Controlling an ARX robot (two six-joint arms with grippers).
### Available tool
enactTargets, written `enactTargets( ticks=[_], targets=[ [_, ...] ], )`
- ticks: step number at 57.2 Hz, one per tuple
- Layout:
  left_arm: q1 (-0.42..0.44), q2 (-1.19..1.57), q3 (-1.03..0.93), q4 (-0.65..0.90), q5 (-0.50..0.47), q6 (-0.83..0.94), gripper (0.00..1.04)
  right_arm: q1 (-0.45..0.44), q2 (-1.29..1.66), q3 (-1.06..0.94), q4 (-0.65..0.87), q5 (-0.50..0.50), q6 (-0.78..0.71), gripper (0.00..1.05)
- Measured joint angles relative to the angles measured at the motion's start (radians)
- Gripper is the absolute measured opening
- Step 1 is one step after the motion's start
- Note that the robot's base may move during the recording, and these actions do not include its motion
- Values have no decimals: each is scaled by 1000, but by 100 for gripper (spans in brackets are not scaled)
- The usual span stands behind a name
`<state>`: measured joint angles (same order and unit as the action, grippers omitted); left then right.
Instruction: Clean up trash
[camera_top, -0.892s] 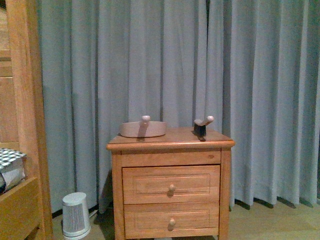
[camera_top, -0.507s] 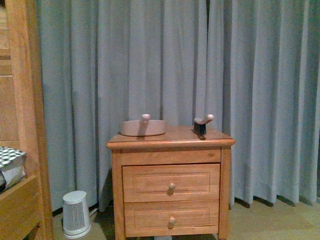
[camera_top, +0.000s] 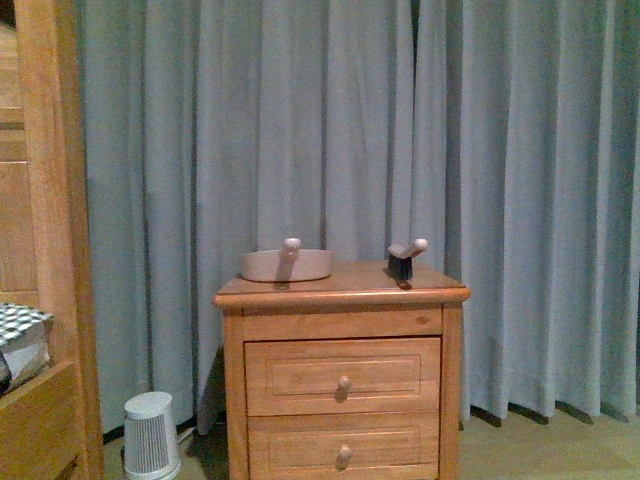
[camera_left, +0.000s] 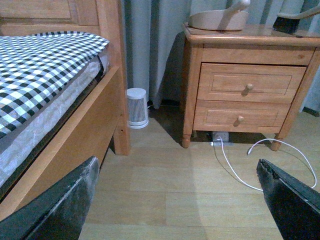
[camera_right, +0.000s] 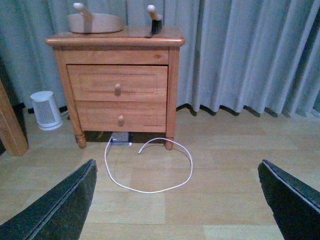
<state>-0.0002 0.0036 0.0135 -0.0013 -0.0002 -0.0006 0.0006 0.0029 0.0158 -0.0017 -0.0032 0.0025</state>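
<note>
My left gripper (camera_left: 176, 190) is released, its fingers spread wide above the floor with nothing between them. My right gripper (camera_right: 176, 172) is just as open and empty. The dustpan (camera_top: 286, 265) sits on the left of the wooden surface (camera_top: 350, 278), and the brush (camera_top: 403, 260) stands apart on its right. A white cable (camera_right: 148, 191) loops on the floor below the drawers. A small white appliance (camera_top: 152, 435) stands between the surface and the bed (camera_left: 45, 65).

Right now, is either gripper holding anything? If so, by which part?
Nothing is held. The left gripper and the right gripper are both open, with only light wooden floor seen between the jaws.
</note>
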Motion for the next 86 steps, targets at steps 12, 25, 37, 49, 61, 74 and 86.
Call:
enactTargets(
  ticks=[12,25,37,49,61,74,86],
  targets=[
    [0,0,0,0,0,0,97,0,0,0,0,0,0,97],
    [0,0,0,0,0,0,97,0,0,0,0,0,0,97],
    [0,0,0,0,0,0,97,0,0,0,0,0,0,97],
    [0,0,0,0,0,0,97,0,0,0,0,0,0,97],
    [0,0,0,0,0,0,97,0,0,0,0,0,0,97],
    [0,0,0,0,0,0,97,0,0,0,0,0,0,97],
    [0,0,0,0,0,0,97,0,-1,0,0,0,0,97]
  ],
)
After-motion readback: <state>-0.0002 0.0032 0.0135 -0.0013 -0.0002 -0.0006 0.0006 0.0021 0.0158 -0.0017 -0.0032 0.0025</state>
